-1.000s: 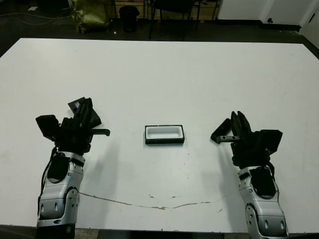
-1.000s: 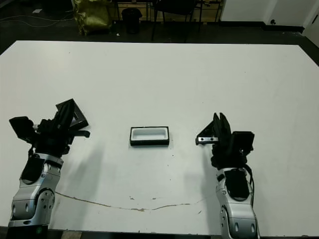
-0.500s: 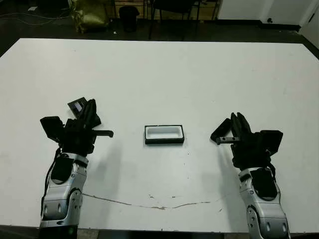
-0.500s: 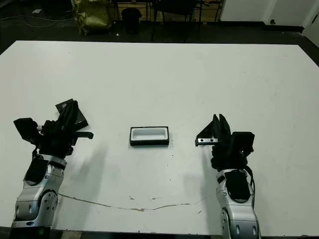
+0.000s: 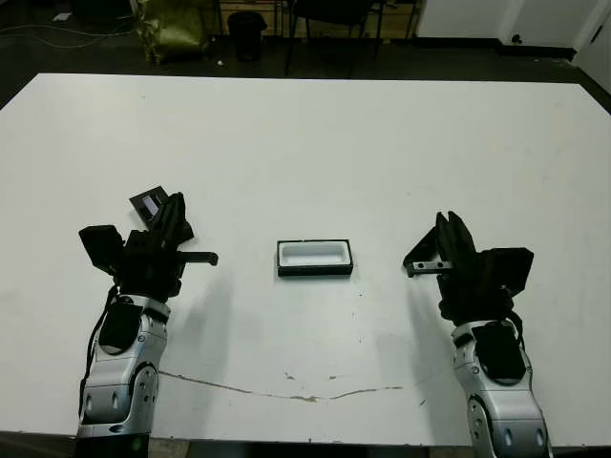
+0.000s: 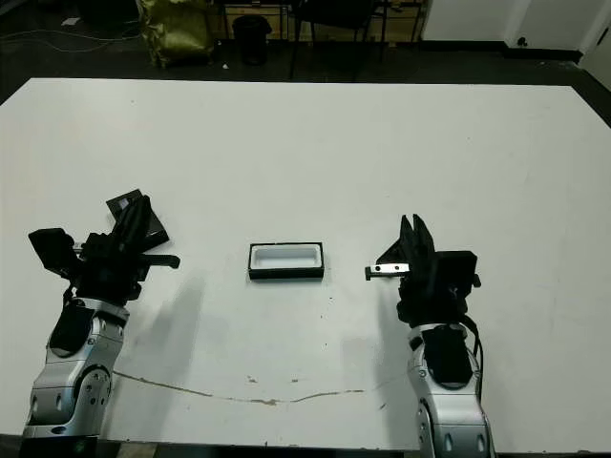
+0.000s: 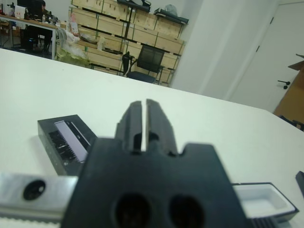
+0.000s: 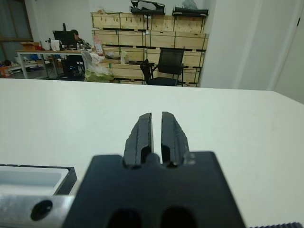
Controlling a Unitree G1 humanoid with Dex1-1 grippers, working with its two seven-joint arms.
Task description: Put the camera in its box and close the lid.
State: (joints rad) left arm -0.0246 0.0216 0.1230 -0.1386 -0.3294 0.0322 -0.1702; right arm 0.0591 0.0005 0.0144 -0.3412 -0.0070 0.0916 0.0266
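The box lies open at the table's middle, its white lining bare, black walls around it. The lid, a flat black panel with a greyish window strip, lies to the left, partly behind my left gripper. In the left wrist view the lid rests just beside that gripper's fingers, which are shut on nothing. My right gripper stands to the right of the box, apart from it, its fingers shut and holding nothing. A small black thing, likely the camera, shows partly behind my right gripper.
A thin brownish crack line runs along the table's near part. Beyond the far edge are a chair and a yellowish bag. A person sits at a distant desk.
My left gripper has shifted a little right and nearer, uncovering more of the lid. My right gripper has turned slightly toward the box. Box and lid have not moved.
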